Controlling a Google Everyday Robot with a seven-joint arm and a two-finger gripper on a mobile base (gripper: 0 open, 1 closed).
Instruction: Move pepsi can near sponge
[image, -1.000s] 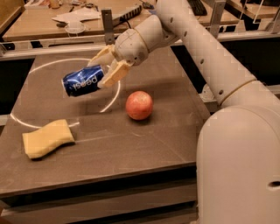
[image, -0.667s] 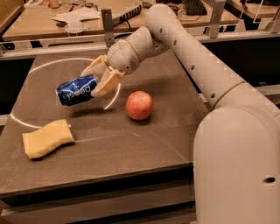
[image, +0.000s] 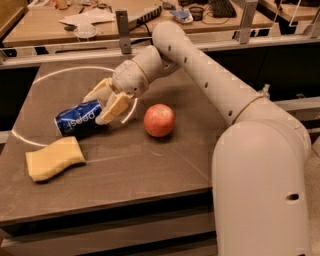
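Observation:
The dark-blue pepsi can (image: 76, 120) lies on its side at the left of the dark table (image: 150, 170), low on or just above the top. My gripper (image: 98, 109) reaches in from the right, with its tan fingers (image: 115, 106) opening around the can's right end. The pale-yellow sponge (image: 52, 159) lies flat just below and left of the can, a short gap apart. The can's right end is hidden between the fingers.
A round red apple (image: 159, 120) sits right of the gripper near the table's middle. My white arm (image: 210, 75) crosses the right side of the table. A wooden desk with papers and cables (image: 100, 17) stands behind, past a metal rail.
The gripper has carried the can to the left and down, closer to the table top and to the sponge. The apple and the sponge have not moved.

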